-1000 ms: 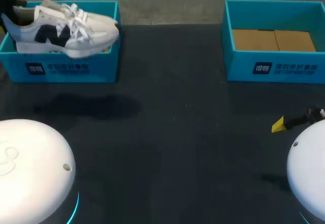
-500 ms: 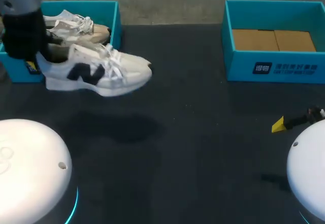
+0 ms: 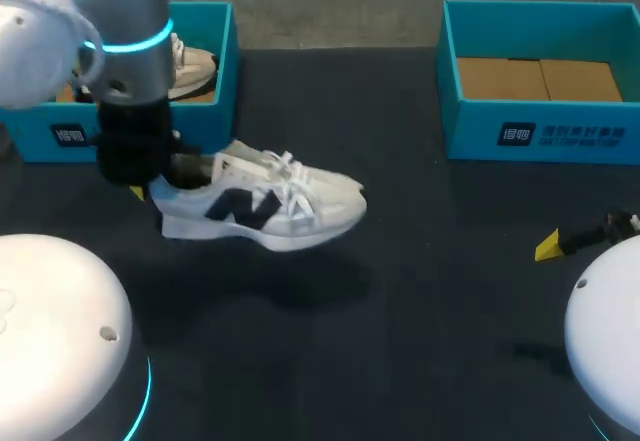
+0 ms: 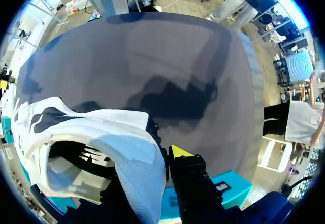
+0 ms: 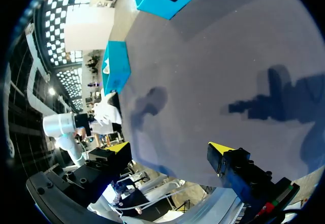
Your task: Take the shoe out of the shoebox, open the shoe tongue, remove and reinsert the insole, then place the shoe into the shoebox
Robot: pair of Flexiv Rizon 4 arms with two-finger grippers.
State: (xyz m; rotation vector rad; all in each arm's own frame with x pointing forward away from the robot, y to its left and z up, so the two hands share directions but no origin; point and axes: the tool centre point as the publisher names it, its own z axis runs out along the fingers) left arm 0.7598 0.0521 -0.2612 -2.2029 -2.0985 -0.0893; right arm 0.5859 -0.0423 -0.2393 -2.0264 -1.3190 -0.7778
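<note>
**Item: white shoe, held outside the box, toe to the right**

- Shoe [image 3: 262, 206]: white, white laces, dark emblem on the side facing the camera. It sits sole down. The long axis runs across the tabletop [image 3: 420, 261], heel to my left and toe to my right. It hangs in front of the left shoebox [image 3: 205, 111], outside it and left of the middle. It is clear of the surface (its shadow lies apart from it, nearer the robot).
- Left pincer [image 3: 160, 186]: clamped on the shoe's heel collar. The left wrist view shows one finger inside the opening and the yellow-tipped finger [image 4: 179, 152] outside the heel wall. The left arm [image 3: 125, 51] comes down over the box's front wall.
- Left shoebox: teal, open. A second shoe [image 3: 190, 66], pale and laced, lies inside with its toe to the right.
- Right shoebox [image 3: 540, 136]: teal, open, at the far right, well apart from the shoe. A brown cardboard insert [image 3: 540, 79] lines its floor.
- Print: both box fronts carry a black square mark and a row of dark characters, too small to make out.
- Right pincer [image 5: 170, 150]: fingers apart with nothing between them, well above the tabletop at the right edge.
</note>
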